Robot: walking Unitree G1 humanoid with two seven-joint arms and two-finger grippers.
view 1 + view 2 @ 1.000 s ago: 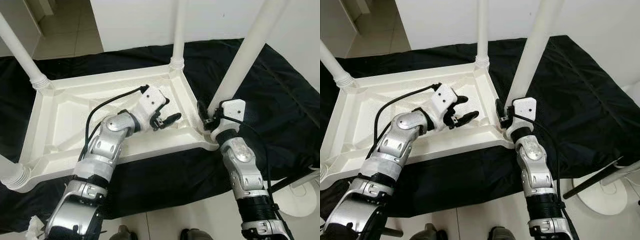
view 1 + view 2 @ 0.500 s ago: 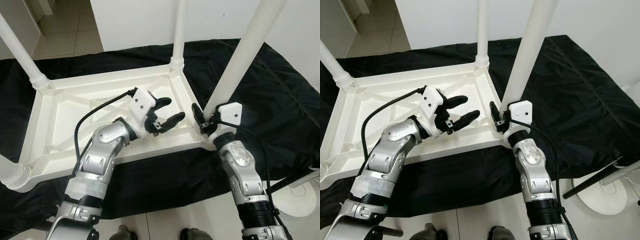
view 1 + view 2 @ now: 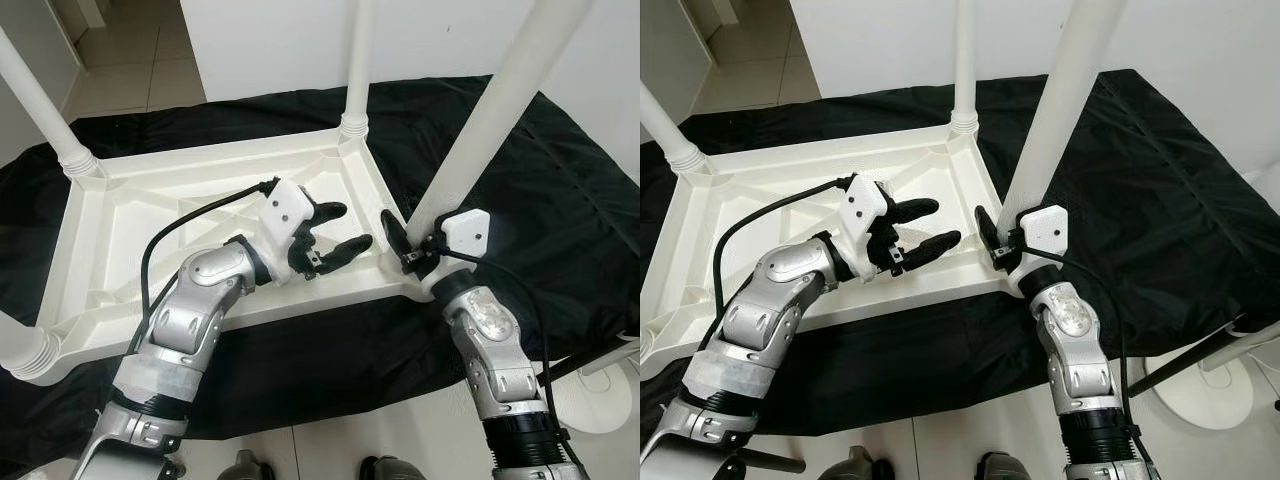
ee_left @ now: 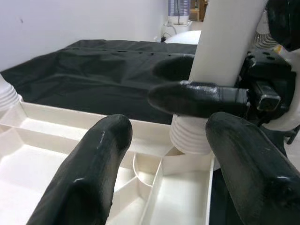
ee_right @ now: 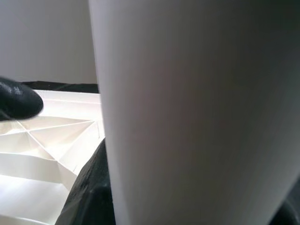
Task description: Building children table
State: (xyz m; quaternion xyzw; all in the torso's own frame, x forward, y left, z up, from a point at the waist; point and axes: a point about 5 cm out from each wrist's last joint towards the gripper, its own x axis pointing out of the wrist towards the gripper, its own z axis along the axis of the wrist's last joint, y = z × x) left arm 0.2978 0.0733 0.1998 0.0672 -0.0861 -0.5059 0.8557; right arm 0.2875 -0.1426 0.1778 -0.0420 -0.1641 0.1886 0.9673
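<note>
A white plastic children's table [image 3: 130, 230] lies upside down on a black cloth, with its legs pointing up. My right gripper [image 3: 412, 240] is shut on the base of the near-right leg [image 3: 490, 110], where it meets the corner socket. One black finger [image 3: 392, 228] shows on the inner side of that leg; the other is hidden behind it. The right wrist view shows this leg [image 5: 187, 117] very close between the fingers. My left gripper [image 3: 352, 226] hovers open over the table's underside, a short way left of that leg and pointing at it. In the left wrist view, my left gripper [image 4: 171, 154] faces the leg's ribbed base [image 4: 190, 136].
The black cloth [image 3: 560, 200] covers the raised worktop under and around the table. A white round stand base [image 3: 610, 400] sits on the tiles at the near right. A white wall [image 3: 280, 40] stands behind. Three other legs rise at the table's remaining corners [image 3: 355, 60].
My left gripper has moved only a little over the underside, and its fingers are about as open as before. The right gripper has stayed at the leg's base.
</note>
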